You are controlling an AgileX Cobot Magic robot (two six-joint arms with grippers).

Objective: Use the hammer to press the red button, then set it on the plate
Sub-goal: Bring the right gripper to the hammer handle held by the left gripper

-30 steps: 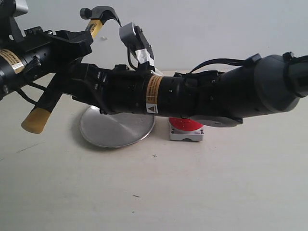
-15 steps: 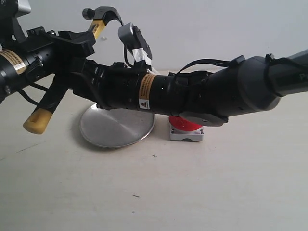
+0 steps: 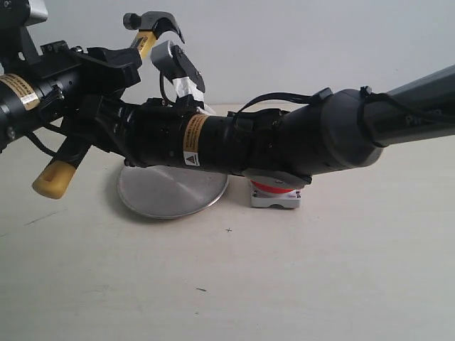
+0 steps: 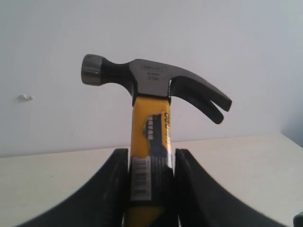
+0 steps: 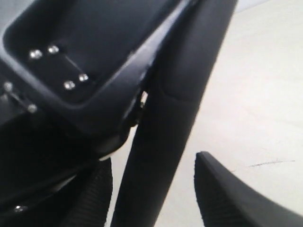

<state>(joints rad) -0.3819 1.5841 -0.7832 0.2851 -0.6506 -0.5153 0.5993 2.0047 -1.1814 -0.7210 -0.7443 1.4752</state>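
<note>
The hammer (image 3: 152,22) is held up in the air at the left, dark head topmost and yellow tip (image 3: 52,178) lowest. My left gripper (image 4: 151,166) is shut on its yellow-and-black handle just below the head (image 4: 151,78). My right arm reaches across to the left. My right gripper (image 5: 151,182) is open, and the black lower handle (image 5: 165,127) runs between its fingers with a gap on each side. The silver plate (image 3: 170,193) lies on the table under both arms. The red button (image 3: 273,187) on its grey base (image 3: 276,199) is mostly hidden by the right arm.
A white wall (image 3: 298,42) stands behind the beige table (image 3: 284,277). The right arm's thick forearm (image 3: 234,142) spans the scene above the plate and button. The left arm's body (image 3: 28,92) fills the upper left.
The right arm has pushed further left and dipped lower, bringing its gripper around the hammer's handle. The left gripper and hammer have stayed almost still.
</note>
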